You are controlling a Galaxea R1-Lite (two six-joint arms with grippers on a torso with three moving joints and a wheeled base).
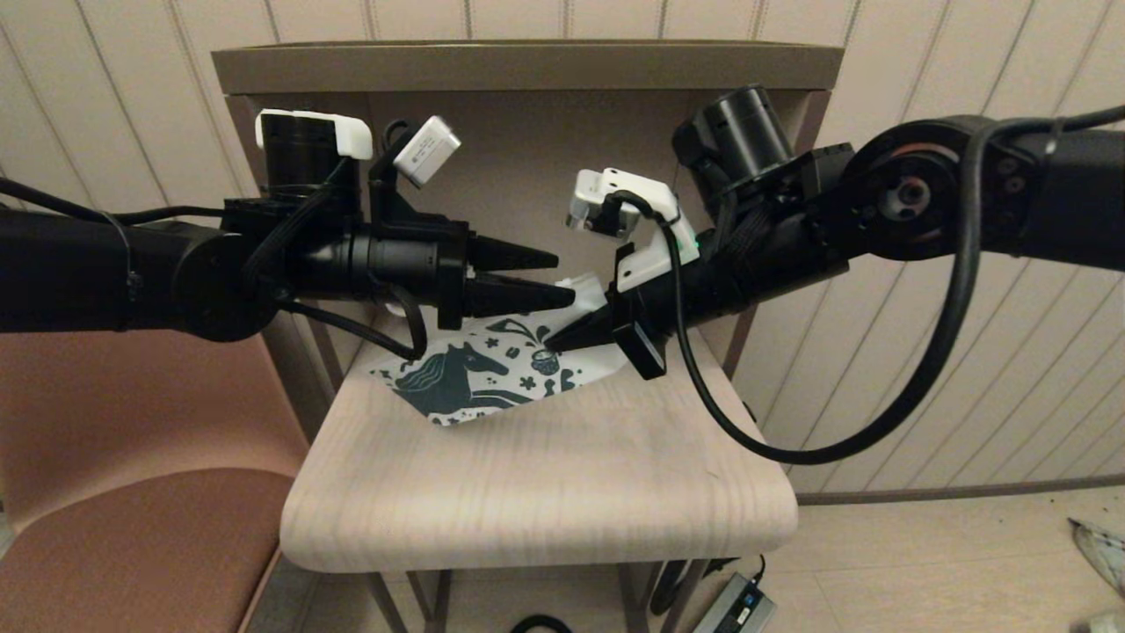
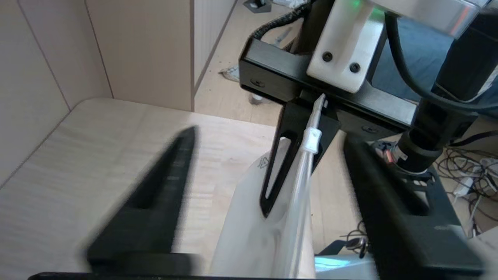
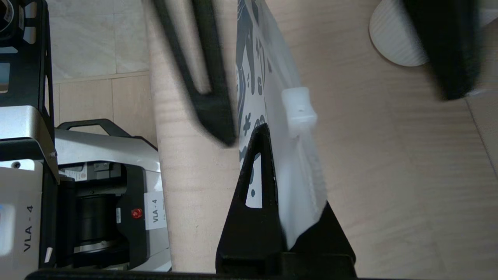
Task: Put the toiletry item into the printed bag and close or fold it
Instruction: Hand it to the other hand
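A pale wooden table filled the near part of the head view, its front half bare. Farther back, the printed bag was partly raised off the wood, with one end resting on the table and its zip edge lifted toward the two grippers. It was a flat white pouch printed with a dark teal galloping horse and small doodles, and it had a white zip strip with a small white slider along its top edge.

The right gripper reached in from the right, its fingers pressed together on the bag's top corner just below the slider. The left gripper reached in from the left and faced it, with its fingers apart on either side of the raised zip edge and gripping nothing.

It could not be told whether the toiletry item was already inside the pouch. The pinned corner and the open fingers lined up on the zip strip did not settle what stage the work had reached.

Beyond the bag, a white ribbed object stood on the table near the back panel.
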